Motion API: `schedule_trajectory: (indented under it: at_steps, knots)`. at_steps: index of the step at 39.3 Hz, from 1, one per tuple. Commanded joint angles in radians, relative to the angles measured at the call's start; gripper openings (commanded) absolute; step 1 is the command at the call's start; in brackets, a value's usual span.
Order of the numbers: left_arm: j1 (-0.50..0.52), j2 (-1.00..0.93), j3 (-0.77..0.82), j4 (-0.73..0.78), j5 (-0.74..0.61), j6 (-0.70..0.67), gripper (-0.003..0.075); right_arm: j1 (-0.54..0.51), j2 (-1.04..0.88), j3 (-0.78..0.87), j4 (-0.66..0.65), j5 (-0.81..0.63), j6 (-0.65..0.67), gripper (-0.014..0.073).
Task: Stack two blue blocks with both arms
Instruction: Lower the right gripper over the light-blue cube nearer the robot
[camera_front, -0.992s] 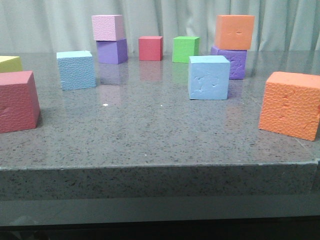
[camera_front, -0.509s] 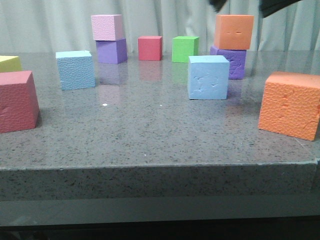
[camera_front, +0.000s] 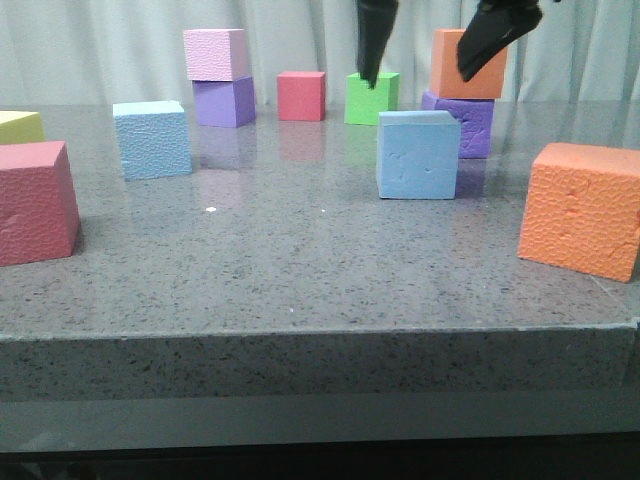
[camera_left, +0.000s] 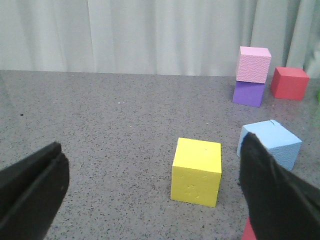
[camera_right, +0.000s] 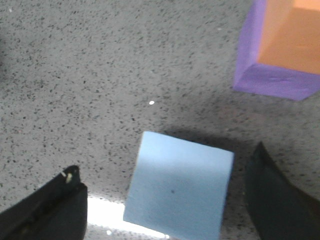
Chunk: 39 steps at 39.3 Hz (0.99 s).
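Observation:
The smooth blue block (camera_front: 418, 155) stands right of centre on the table. My right gripper (camera_front: 430, 50) hangs open above it, one finger to each side, not touching. In the right wrist view the block (camera_right: 180, 185) lies between the open fingers (camera_right: 45, 210). The pebbly blue block (camera_front: 152, 140) stands at the back left. In the left wrist view it (camera_left: 272, 144) shows beside the right finger. My left gripper (camera_left: 155, 200) is open and empty, above the table near a yellow cube (camera_left: 196, 171). It is out of the front view.
A red cube (camera_front: 35, 200) and the yellow cube (camera_front: 20, 127) sit at the left edge. An orange cube (camera_front: 580, 210) sits front right. At the back stand pink on purple (camera_front: 215, 55), red (camera_front: 301, 96), green (camera_front: 370, 98) and orange on purple (camera_front: 470, 65).
My right gripper has come down into the front view from the top and now hangs open over the smooth blue block. The blocks have not moved.

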Motion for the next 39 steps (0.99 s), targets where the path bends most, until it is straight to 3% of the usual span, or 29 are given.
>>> schedule_trajectory:
  at_steps: [1,24,26,33,39]
  knots:
    - [0.002,0.009,-0.037,-0.007,-0.086,-0.009,0.0671,0.000,-0.026,-0.046,-0.005,-0.017,0.031,0.0631]
    - [0.002,0.009,-0.037,-0.007,-0.086,-0.009,0.0671,-0.027,0.044,-0.046,-0.003,0.002,0.064,0.0625]
    - [0.002,0.009,-0.037,-0.007,-0.086,-0.009,0.0671,-0.027,0.044,-0.046,-0.003,0.005,0.064,0.0596]
    - [0.002,0.009,-0.037,-0.007,-0.086,-0.009,0.0671,-0.027,0.040,-0.048,-0.003,0.008,0.064,0.0356]
    - [0.002,0.009,-0.037,-0.007,-0.086,-0.009,0.0671,-0.014,0.007,-0.048,-0.002,0.010,0.064,0.0338]
